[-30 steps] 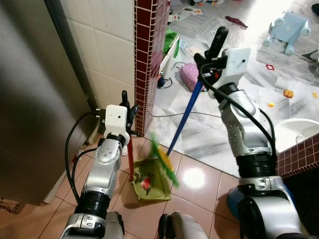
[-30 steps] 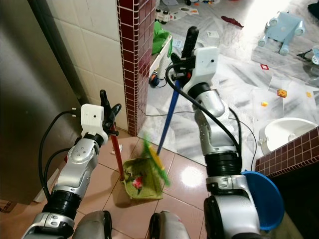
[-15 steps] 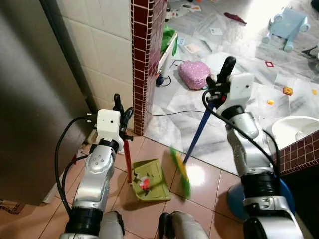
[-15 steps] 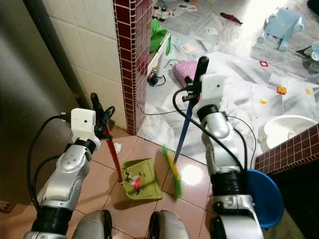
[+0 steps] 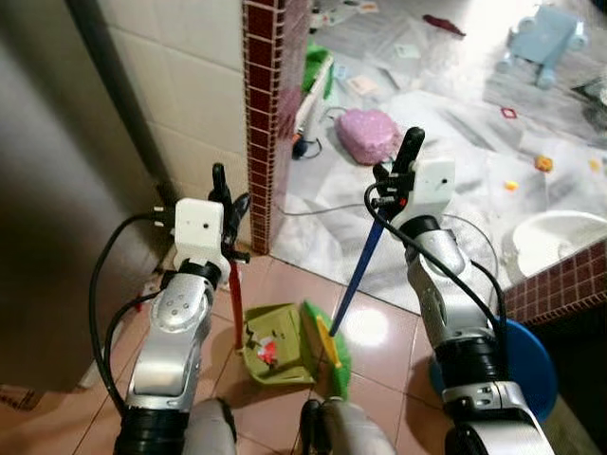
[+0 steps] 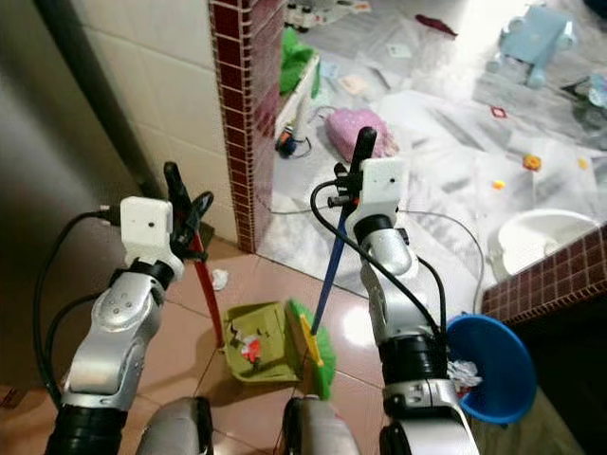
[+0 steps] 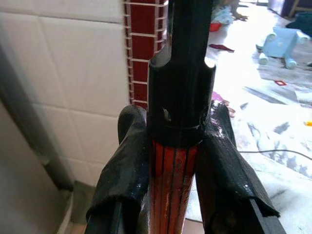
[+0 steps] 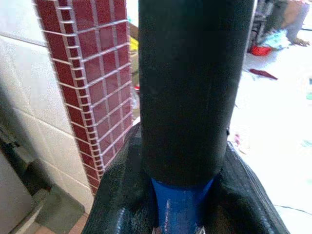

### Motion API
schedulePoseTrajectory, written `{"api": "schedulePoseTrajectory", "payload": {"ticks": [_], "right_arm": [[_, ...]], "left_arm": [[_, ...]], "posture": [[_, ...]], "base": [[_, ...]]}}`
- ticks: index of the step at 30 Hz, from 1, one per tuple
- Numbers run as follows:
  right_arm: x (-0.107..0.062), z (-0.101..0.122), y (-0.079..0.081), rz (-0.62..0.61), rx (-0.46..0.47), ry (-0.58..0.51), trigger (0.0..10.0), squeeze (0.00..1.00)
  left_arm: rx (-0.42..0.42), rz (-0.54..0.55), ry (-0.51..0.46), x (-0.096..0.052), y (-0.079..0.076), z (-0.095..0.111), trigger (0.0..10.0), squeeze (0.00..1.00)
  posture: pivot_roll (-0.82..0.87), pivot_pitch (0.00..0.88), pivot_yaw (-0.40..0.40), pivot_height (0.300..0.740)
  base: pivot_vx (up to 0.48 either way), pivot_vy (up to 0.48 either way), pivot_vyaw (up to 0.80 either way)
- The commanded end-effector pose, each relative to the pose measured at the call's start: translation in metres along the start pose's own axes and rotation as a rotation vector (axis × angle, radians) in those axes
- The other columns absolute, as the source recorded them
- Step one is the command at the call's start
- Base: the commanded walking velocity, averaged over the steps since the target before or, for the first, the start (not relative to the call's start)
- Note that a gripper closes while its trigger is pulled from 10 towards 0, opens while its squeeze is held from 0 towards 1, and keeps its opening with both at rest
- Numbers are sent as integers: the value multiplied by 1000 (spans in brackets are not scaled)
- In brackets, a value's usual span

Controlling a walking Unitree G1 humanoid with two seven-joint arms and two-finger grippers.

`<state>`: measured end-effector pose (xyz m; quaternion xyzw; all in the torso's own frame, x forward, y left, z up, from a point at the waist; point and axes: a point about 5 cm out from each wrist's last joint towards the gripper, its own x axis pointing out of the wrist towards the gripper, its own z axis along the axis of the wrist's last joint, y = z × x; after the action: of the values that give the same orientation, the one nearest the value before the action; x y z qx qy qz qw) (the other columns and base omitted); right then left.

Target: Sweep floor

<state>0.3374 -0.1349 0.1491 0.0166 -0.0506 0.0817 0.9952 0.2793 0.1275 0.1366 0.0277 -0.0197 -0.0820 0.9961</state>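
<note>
Right gripper (image 5: 396, 182) clamps broom (image 5: 358, 277); left gripper (image 5: 228, 204) grips dustpan (image 5: 277, 341) handle (lower centre); scraps aboard; next, lift level.

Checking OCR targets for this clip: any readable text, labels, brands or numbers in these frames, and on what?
No text can be read in any view.
Paper scraps and cards on the far floor: too small and blurred to tell whether they carry print.
Left pincer shut on the red dustpan handle: no marking.
Right pincer shut on the blue broom handle: no marking.
Green dustpan, blue basin: no label seen.
</note>
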Motion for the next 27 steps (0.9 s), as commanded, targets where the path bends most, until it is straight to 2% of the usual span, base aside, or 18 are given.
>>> {"api": "schedulePoseTrajectory", "payload": {"ticks": [1, 5, 21, 27], "right_arm": [[1, -2, -2, -14, 3, 9, 10000, 0], [2, -3, -2, -15, 12, 13, 10000, 0], [-2, -12, -4, -42, 53, 41, 10000, 0], [-2, -15, -4, -51, 52, 49, 10000, 0]], "left_arm": [[1, -21, -44, -4, -3, 12, 10000, 0], [-1, -44, -38, -9, -5, 11, 10000, 0], [-17, -82, -24, -16, -11, 13, 10000, 0], [2, -84, -28, -17, -10, 14, 10000, 0]], "posture": [[7, 153, -95, 740], [10, 153, -93, 740], [22, 150, -84, 740], [29, 149, -85, 740]], "base": [[0, 0, -800], [0, 0, -750], [0, 0, 0], [0, 0, 0]]}}
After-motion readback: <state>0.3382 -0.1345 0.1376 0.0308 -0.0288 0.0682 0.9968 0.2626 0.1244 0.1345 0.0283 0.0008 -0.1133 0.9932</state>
